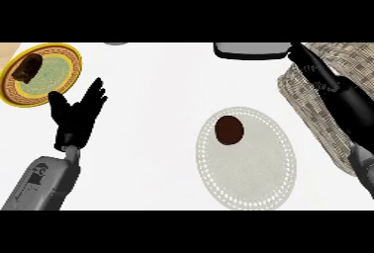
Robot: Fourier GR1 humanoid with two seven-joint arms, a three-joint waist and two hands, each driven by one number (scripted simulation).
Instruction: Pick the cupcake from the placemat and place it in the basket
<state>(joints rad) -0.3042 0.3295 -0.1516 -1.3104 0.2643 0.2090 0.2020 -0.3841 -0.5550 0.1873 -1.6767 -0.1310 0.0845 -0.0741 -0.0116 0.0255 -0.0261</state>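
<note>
Basket partly behind right robot hand

No readable text, number or brand shows anywhere. The left forearm carries a small dark marking, but it is too blurred to read as letters.

A dark brown cupcake is seen on a pale grey placemat edged with white dots. At upper left, a yellow plate with a green centre is patterned brown. The basket is woven beige-grey.
</note>
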